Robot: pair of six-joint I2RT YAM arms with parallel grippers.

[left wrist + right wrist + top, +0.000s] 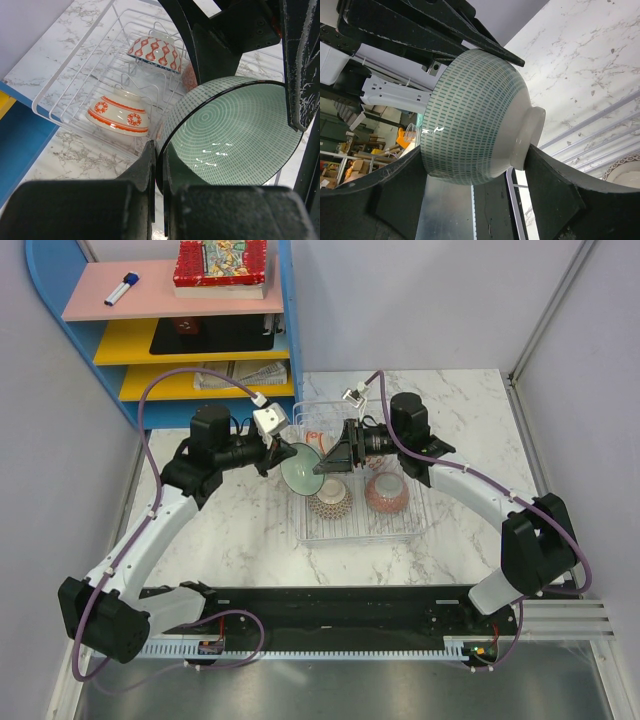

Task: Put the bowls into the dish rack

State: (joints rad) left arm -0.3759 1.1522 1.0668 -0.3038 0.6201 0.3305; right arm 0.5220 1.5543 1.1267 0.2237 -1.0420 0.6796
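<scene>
Left tool (160, 156) pinches green bowl (235, 135), hiding much of rack (95, 65).

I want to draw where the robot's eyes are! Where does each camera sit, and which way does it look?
Top external: high behind the arms, looking down on the table; the left arm and right arm both show.
Left wrist: on the left arm, looking along the left fingers, which pinch the green bowl at its rim, toward the dish rack.
Right wrist: on the right arm, looking between the right fingers at that bowl's outside.
Shared: every view shows the green bowl.
</scene>
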